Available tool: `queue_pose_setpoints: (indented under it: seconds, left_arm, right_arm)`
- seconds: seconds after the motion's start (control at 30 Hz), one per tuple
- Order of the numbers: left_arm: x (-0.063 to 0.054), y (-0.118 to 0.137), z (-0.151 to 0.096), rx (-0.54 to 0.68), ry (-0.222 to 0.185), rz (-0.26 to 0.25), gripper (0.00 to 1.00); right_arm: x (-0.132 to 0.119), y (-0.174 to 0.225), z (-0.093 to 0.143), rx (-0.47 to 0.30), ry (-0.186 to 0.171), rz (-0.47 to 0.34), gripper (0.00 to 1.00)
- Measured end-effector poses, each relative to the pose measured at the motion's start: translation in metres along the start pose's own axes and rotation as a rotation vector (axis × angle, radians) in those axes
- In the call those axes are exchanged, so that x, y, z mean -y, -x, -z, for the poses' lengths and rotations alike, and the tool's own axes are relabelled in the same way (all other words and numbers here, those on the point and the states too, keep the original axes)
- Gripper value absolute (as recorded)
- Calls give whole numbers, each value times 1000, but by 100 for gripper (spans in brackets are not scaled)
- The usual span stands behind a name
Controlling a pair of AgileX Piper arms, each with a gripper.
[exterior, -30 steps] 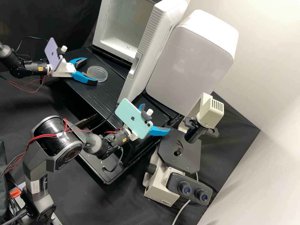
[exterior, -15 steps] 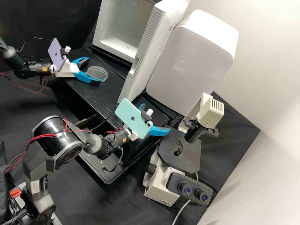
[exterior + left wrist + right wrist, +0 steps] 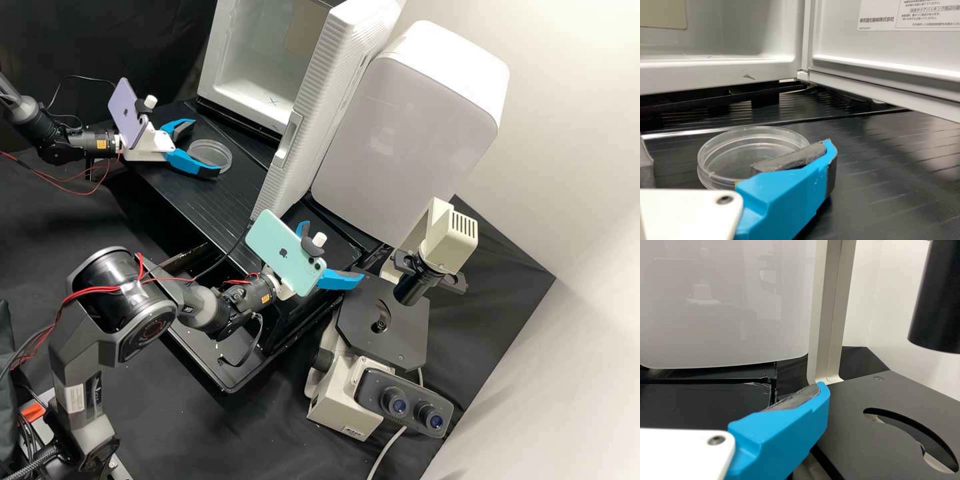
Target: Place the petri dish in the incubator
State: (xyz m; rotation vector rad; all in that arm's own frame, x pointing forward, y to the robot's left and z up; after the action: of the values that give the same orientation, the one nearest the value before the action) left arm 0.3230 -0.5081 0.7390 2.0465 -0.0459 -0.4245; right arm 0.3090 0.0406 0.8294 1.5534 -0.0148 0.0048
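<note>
The left end effector (image 3: 202,148) gapes open, blue fingers (image 3: 790,185) straddling the shallow round clear plastic petri dish (image 3: 742,150) on the ribbed black tabletop (image 3: 890,165).

Left tool (image 3: 203,148), fingers (image 3: 190,162) apart.

A white label (image 3: 910,14) of small dark print stood on the inner face of the incubator door (image 3: 880,55), its lines too fine to make out. A faint blue cross (image 3: 272,101) marked the incubator floor (image 3: 250,90). A small logo (image 3: 282,253) sat on a mint phone (image 3: 267,239), and a printed sticker (image 3: 75,398), unreadable, clung to the right arm's base (image 3: 93,427).
</note>
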Motion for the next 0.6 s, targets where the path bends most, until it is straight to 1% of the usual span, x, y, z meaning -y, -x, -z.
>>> queue_pose_setpoints:
  seconds: [0.2, 0.5, 0.53, 0.6]
  left_arm:
    - [3, -1, 1, -3, -6, 10, 100]
    - [2, -1, 7, -22, -5, 5, 100]
    - [1, 0, 8, -24, -4, 4, 0]
    - [1, 0, 9, -29, -2, 2, 0]
  right_arm:
    - [0, 0, 0, 0, 0, 0, 100]
    - [0, 0, 0, 0, 0, 0, 100]
    - [0, 0, 0, 0, 0, 0, 100]
    - [0, 0, 0, 0, 0, 0, 100]
